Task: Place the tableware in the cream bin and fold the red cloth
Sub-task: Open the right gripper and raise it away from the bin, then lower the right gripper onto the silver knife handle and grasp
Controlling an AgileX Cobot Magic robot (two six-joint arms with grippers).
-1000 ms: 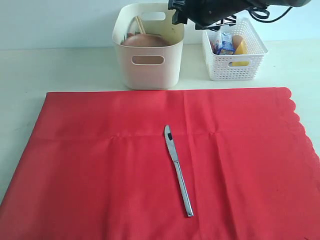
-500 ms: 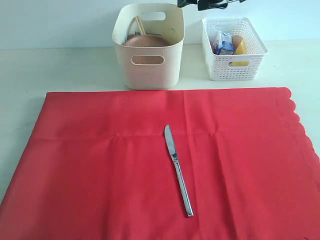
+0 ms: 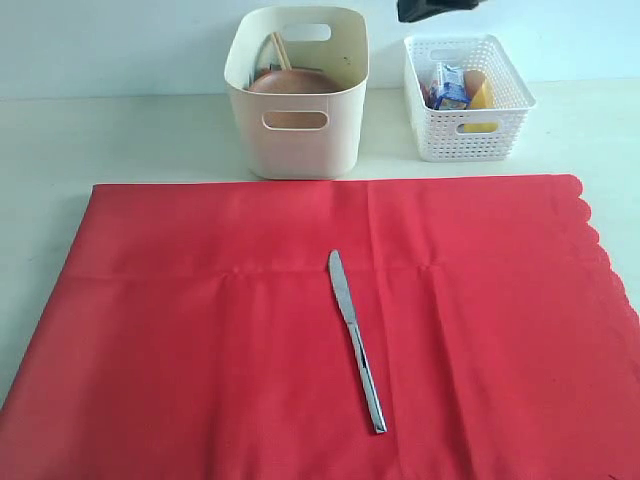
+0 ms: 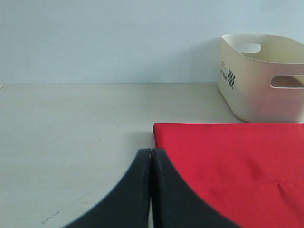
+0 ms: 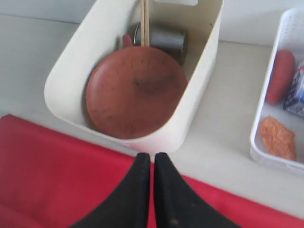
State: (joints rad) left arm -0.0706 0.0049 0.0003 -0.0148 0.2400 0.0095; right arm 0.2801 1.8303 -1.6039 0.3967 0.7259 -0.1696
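The red cloth [image 3: 200, 330] lies spread flat over the near part of the table [image 3: 100, 130], its scalloped edge on the right. The knife [image 3: 355, 340] rests on the cloth close to its middle, blade toward the far side and handle toward the near side, nothing touching it.

The cream bin [image 3: 297, 140] stands on bare table just past the cloth's far edge, a little left of centre. Inside it a brown plate [image 5: 137, 92] leans tilted, a steel cup [image 5: 159, 38] lies behind the plate, and chopsticks [image 5: 145, 21] stand against the far wall. To the bin's right, apart from it, a white basket [image 3: 468, 140] holds a carton [image 3: 450, 85] and a yellow item [image 3: 480, 95].

The right gripper [image 5: 152, 159] has its fingers pressed together with nothing between them; it hangs above the cloth's far edge, in front of the bin. Only a dark piece of that arm [image 3: 435, 8] shows at the far edge of the exterior view.

The left gripper [image 4: 151, 154] is likewise closed and empty, well above the table by the cloth's far left corner.
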